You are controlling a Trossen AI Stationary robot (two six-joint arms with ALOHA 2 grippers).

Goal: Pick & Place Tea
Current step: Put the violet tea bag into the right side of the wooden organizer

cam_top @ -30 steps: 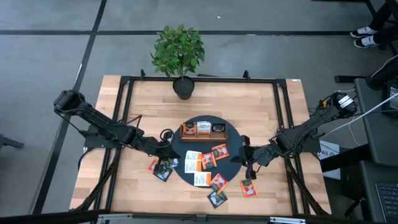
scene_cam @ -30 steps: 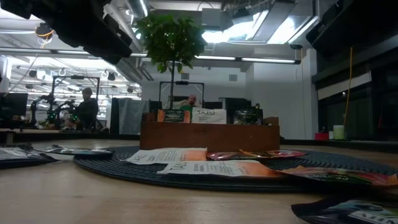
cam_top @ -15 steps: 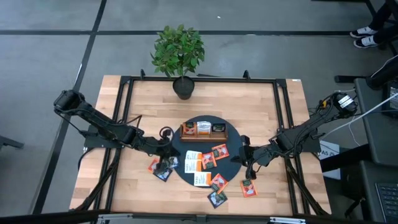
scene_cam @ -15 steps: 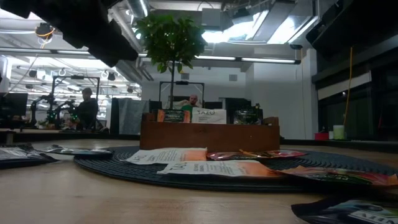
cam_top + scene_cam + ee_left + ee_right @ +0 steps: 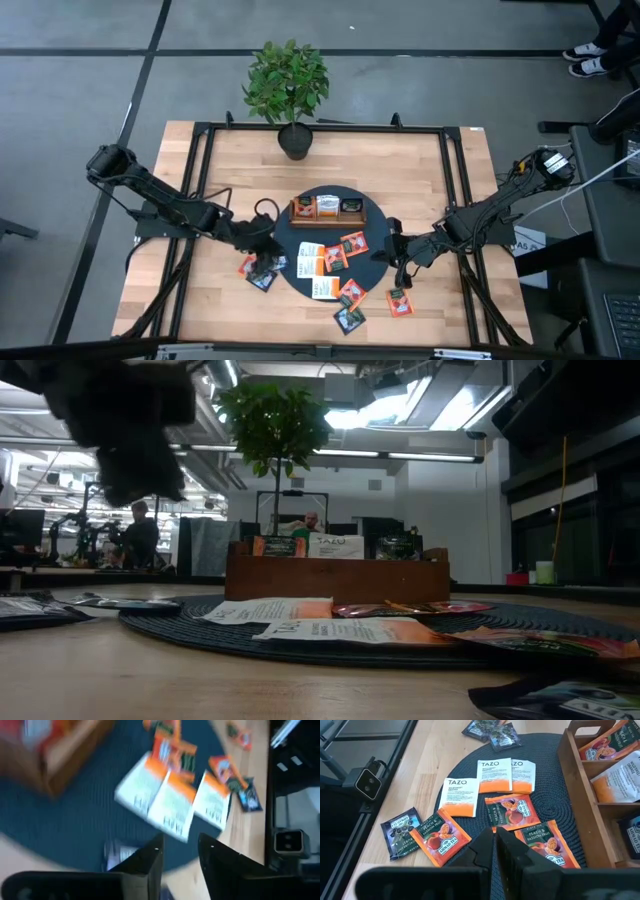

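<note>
**Orange and white sachets lie loose around the wooden tray**

Wooden boards make the surface (image 5: 420,180), and a round dark woven mat (image 5: 300,222) lies at its middle. On the far part of the mat stands the wooden tray (image 5: 327,209) with 3 compartments; some sachets stand already in them. The rest of the tea (image 5: 326,258) lies flat and scattered: white-and-orange sachets (image 5: 495,774) and orange peach ones (image 5: 510,811) on the near half of the mat, and some others off the mat on the bare wood. A dark sachet (image 5: 349,319) lies near the front edge, an orange one (image 5: 400,301) is just beside the right hand, and 2 or 3 more lie at the left side of the mat.

The left hand (image 5: 261,250) hangs at the left edge of the mat, above the small group of sachets there. In the left wrist view its fingers (image 5: 151,857) stand apart with a clear gap between them, and nothing is held. This view is blurred.

The right hand (image 5: 397,262) is at the right edge of the mat. In the right wrist view its 2 fingers (image 5: 492,845) are pressed together with nothing between them, and they point toward the peach sachets.

A potted plant (image 5: 287,83) stands at the far edge of the surface. In the low view a person (image 5: 135,532) shows in the room behind.
</note>
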